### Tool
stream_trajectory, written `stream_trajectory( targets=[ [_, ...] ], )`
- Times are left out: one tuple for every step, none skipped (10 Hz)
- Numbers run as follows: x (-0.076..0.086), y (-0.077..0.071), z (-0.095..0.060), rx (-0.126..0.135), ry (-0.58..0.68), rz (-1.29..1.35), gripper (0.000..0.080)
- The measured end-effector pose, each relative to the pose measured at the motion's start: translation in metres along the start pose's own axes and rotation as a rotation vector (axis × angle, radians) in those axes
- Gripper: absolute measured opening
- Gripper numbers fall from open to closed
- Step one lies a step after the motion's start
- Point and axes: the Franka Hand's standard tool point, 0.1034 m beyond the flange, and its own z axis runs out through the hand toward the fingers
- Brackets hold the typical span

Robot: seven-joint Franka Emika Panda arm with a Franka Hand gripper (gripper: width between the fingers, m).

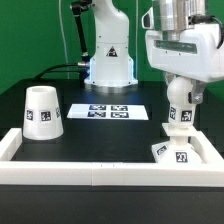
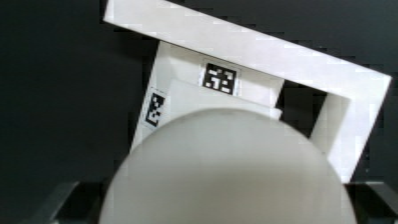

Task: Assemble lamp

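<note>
Step in hand, as I read it: getting the bulb into the base.

- Claw (image 1: 181,100) is clamped on the ball-shaped bulb (image 1: 180,108), hanging straight down over the square tagged base (image 1: 177,152).
- Base sits on the bench (image 1: 110,135) in the corner of the white rail frame (image 1: 60,170), on the exterior view's right, pressed against or just beside both rails.
- Shade (image 1: 42,110) stands mouth-down on the exterior view's left, well apart. The marker board (image 1: 105,110) lies between them, further back.

How to do it well:
- Keep the bulb axis vertical and centred over the base top. Fix any sideways offset before going down, not during.
- Go down slowly. If it's a threaded fit, use light downward pressure while turning and don't force it.
- The frame corner should hold the base against twist, so use it and don't drag the base out of it.
- Release only once the bulb stands on its own.

View differences:
- Exterior: shows bulb height against the base. The lower end looks at or just above the base top, but I can't tell whether it's touching. It also shows the shade and marker board, which the wrist view misses.
- Wrist: the bulb (image 2: 222,165) fills the foreground, blurred. Past it are the base (image 2: 205,95), with two tags visible, and the frame (image 2: 267,50) corner. That gives the sideways offset: the base shows off to one side of the bulb rather than hidden under it, which could be camera angle. No height information.
</note>
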Motion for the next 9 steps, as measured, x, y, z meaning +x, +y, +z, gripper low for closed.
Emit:
stream_trajectory(
  targets=[
    [-0.0014,-0.0001,0.0003,0.0,-0.002,0.038,0.0579],
    [-0.0014,-0.0001,0.0003,0.0,-0.002,0.015,0.0579],
    [-0.0012,-0.0001,0.0003,0.0,-0.002,0.0,0.0675],
    [0.0009,0.0,-0.0003,0.0,-0.001,-0.127,0.0675],
    [0.0007,-0.0001,-0.0005,0.0,0.0,-0.186,0.0697],
    [0.0008,0.0002,-0.0004,-0.002,0.001,-0.317,0.0697],
    [0.0007,0.0002,-0.0004,-0.002,0.0,-0.437,0.0699],
    [0.0012,0.0008,0.0,-0.002,0.001,-0.515,0.0699],
    [0.0012,0.0008,0.0002,-0.003,0.0,-0.584,0.0699]
  ],
)
